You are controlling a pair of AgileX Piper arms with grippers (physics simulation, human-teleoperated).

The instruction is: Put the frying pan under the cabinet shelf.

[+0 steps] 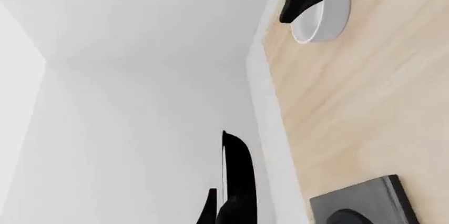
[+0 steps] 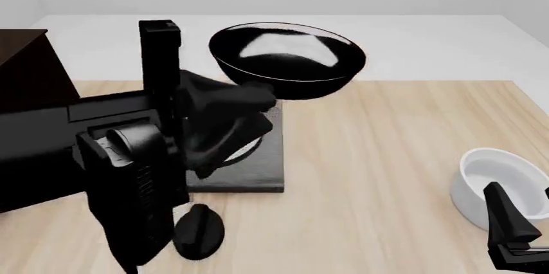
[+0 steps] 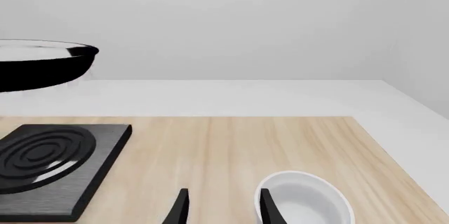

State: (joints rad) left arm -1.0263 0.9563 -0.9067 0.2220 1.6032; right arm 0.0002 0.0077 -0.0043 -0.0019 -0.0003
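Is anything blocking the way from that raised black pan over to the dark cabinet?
Partly: the left arm itself fills the space between the glossy black frying pan, raised above the black stove plate, and the dark brown wooden cabinet. No loose object shows there.

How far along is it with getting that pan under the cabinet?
Done: the frying pan is lifted off the stove plate. In hand: the left arm carries it in the air, though its grip is hidden. Left: moving it to the dark cabinet shelf and setting it underneath.
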